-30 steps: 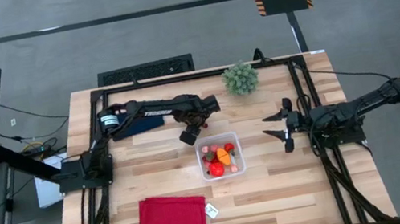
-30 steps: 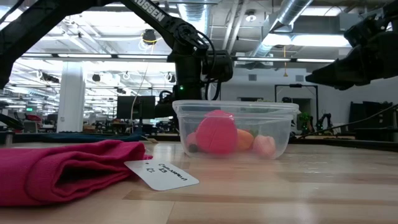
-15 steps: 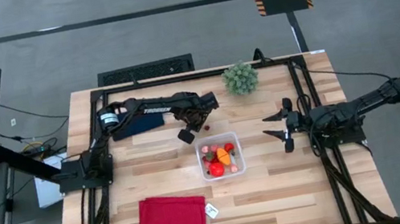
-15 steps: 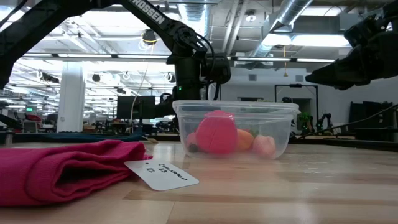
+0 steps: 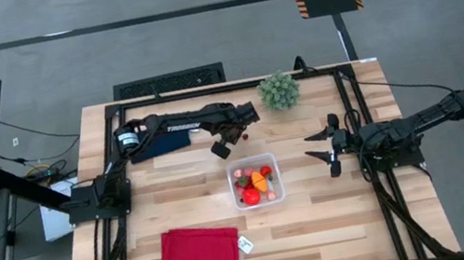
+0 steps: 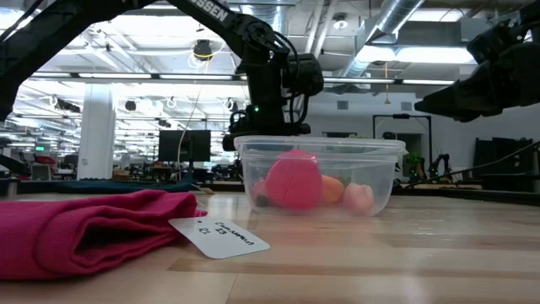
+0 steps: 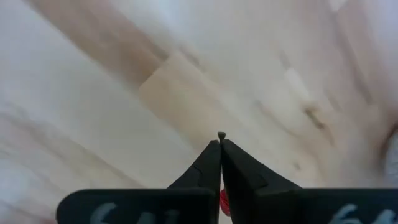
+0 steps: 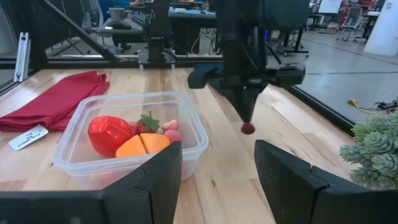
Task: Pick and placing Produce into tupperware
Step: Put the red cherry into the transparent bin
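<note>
The clear tupperware (image 5: 274, 166) (image 8: 186, 127) stands mid-table with several produce pieces inside: a red one (image 8: 110, 135), an orange one (image 8: 142, 145), a strawberry (image 8: 149, 122) and pink ones. My left gripper (image 5: 240, 136) (image 8: 247, 118) hovers just beyond the tupperware's far side, pointing down. It is shut on a small red produce piece (image 8: 248, 129). My right gripper (image 5: 315, 147) waits open to the right of the tupperware, level, with nothing between its fingers. My left gripper pinches the small red piece by its top (image 8: 248, 125) between the very ends of its two fingers, coming from above and pointing down. A small dark tip (image 7: 221, 134) pokes out between the fingertips. The piece hangs below them, clear of the table.
A green spiky plant ball (image 5: 279, 91) sits at the far edge. A folded red cloth (image 5: 200, 249) with a white tag (image 5: 246, 245) lies near the front. A navy cloth (image 5: 155, 148) lies under the left arm. Bare wood shows around the tupperware.
My left gripper has taken hold of the small red piece, which lay on the table beyond the tupperware. It has lifted the piece clear, rising and shifting a little toward the table's far and right edges.
</note>
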### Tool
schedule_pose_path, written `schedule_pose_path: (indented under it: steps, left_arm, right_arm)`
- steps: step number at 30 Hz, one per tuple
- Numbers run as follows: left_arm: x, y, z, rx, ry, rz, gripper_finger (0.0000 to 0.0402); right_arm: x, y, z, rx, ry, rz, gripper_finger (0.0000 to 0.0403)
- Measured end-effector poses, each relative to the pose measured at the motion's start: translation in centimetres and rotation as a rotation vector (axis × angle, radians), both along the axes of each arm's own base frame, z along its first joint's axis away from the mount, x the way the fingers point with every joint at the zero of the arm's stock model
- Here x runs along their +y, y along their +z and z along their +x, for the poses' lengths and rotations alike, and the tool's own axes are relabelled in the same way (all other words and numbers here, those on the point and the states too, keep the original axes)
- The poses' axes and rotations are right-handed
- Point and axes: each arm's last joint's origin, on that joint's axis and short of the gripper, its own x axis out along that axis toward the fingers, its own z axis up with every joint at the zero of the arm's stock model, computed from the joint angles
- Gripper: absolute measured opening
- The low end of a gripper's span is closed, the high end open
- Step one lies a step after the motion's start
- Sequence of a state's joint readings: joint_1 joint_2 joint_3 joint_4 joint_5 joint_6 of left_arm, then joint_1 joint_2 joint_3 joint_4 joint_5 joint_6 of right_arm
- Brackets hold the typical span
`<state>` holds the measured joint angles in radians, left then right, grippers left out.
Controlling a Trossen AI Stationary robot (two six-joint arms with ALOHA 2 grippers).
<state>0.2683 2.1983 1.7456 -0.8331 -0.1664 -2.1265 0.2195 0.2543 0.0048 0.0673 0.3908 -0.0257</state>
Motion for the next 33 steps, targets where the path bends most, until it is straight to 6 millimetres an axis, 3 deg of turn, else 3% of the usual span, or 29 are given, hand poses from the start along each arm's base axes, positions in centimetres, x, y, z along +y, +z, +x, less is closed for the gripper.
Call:
schedule_pose_path:
  steps: [5,11,14,19,27,33]
  left_arm:
    - [-0.6,1.1,0.5,-0.009,-0.032,0.014,0.0000]
    - [-2.8,4.4,1.5,-0.004,-0.095,0.088,0.0000]
    - [-4.3,6.4,1.6,0.023,-0.124,0.130,0.0000]
    - [-8.5,8.6,0.9,0.119,-0.160,0.121,0.0000]
    - [-14.9,8.6,0.0,0.194,-0.256,0.133,0.0000]
    - [-17.9,8.7,-0.2,0.185,-0.320,0.200,0.0003]
  right_arm:
    - [0.0,0.0,0.0,0.000,0.000,0.000,0.0224]
    - [0.0,0.0,0.0,0.000,0.000,0.000,0.0224]
    - [0.0,0.0,0.0,0.000,0.000,0.000,0.0224]
    - [0.0,0.0,0.0,0.000,0.000,0.000,0.0224]
    - [0.0,0.0,0.0,0.000,0.000,0.000,0.0224]
    - [0.0,0.0,0.0,0.000,0.000,0.000,0.0224]
